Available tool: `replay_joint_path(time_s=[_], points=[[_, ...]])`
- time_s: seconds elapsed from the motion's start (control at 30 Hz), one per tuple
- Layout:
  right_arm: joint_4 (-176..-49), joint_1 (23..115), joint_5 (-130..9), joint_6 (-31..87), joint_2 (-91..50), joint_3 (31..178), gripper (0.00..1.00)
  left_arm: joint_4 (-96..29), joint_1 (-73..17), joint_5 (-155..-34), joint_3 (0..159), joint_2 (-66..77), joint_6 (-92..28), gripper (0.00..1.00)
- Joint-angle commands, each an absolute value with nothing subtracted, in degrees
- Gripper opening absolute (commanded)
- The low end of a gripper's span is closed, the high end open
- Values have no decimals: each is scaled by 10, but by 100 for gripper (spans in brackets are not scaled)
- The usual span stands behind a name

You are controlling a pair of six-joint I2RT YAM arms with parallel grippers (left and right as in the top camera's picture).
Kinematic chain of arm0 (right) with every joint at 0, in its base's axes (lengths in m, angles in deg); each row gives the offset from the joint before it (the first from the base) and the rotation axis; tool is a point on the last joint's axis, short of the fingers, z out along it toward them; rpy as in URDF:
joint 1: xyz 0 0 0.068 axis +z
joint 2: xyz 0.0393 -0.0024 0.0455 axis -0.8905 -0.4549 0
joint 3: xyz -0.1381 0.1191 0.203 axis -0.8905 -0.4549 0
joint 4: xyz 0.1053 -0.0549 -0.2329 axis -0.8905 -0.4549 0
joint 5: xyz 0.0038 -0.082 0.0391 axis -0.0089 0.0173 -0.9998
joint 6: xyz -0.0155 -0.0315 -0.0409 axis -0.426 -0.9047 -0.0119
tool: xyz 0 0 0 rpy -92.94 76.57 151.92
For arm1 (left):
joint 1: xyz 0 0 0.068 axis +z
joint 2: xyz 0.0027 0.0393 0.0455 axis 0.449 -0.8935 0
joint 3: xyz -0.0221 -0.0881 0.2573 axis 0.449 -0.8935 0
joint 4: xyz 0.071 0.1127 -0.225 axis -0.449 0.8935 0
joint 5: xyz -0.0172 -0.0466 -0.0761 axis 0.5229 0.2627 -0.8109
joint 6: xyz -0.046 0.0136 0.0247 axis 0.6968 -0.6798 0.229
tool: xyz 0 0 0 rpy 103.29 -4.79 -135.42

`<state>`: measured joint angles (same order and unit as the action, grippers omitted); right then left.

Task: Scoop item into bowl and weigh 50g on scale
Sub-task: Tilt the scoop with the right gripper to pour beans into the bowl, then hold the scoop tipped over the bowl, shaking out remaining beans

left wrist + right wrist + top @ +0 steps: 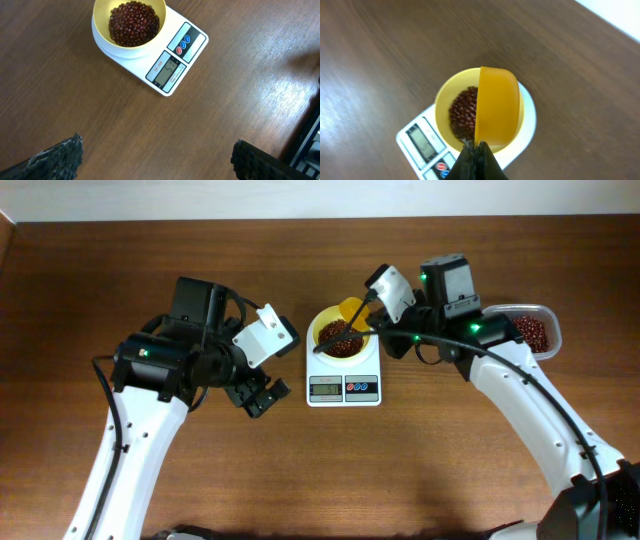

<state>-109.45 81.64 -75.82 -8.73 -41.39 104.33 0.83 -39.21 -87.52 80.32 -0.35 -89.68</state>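
The pale yellow bowl sits on the white scale and holds a heap of reddish-brown beans. The scale's display is lit. My right gripper is shut on the handle of a bright yellow scoop, tipped on its side over the bowl. My left gripper is open and empty above bare table, left of the scale; it also shows in the overhead view.
A clear plastic tub with more beans stands at the right edge, behind my right arm. The table is brown wood with a pale wall edge at the back.
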Motion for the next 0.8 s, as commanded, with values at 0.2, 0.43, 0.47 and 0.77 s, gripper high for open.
replay_joint_path(time_s=[0.2, 0.43, 0.47, 0.77], points=[[-1094, 855, -704, -200, -455, 1051, 4, 9, -393, -875, 803, -1, -901, 99], [-1066, 888, -634, -203, -496, 1051, 4, 9, -393, -875, 803, -1, -901, 99], [-1065, 891, -624, -203, -499, 1051, 4, 9, -393, -875, 803, -1, -901, 99], [-1049, 903, -621, -203, -514, 1051, 4, 9, -393, -875, 803, -1, -901, 99]])
